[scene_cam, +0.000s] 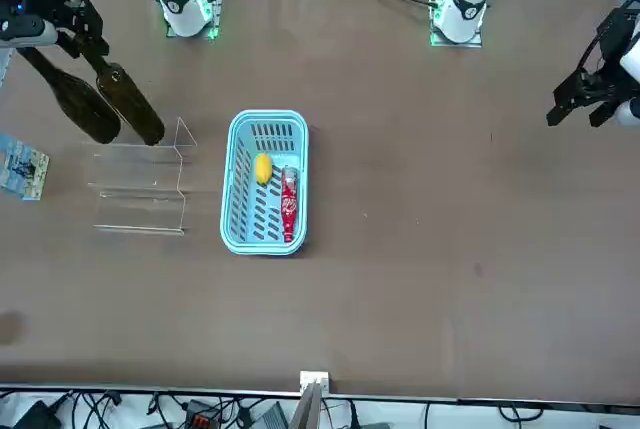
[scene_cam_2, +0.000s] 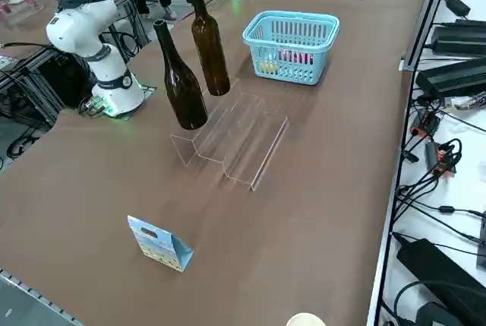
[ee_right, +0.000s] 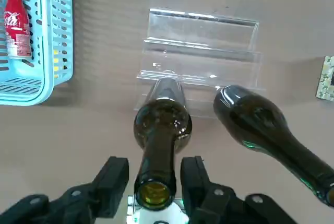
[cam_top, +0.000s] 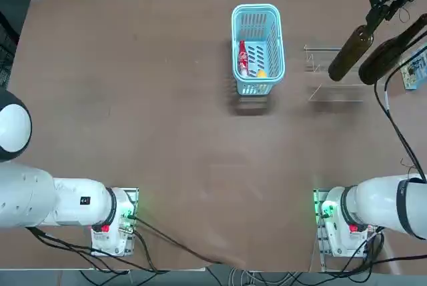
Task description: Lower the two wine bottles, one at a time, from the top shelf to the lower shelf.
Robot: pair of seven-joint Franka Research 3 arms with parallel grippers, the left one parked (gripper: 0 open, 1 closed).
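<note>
Dark bottle (ee_right: 156, 145): my hand (ee_right: 159, 167) is open around its neck. The other bottle (ee_right: 261, 127) is beside me, the stand (ee_right: 201, 51) below.

hard to make out the 2 tall dark olive-green glass bottles (scene_cam_2: 181, 87) (scene_cam_2: 211, 49) fully, tbh: in the wrist view the leaning one's mouth sits right by the edge, and their bases cover bits of the clear acrylic 2-step stand (scene_cam_2: 235, 140). its see-through edges are so thin from overhead that i can't tell which step is which. the little blue patterned cardboard box (ee_right: 327, 79) gets cut off in the wrist view, same with the light-blue plastic basket (ee_right: 44, 36).
</note>
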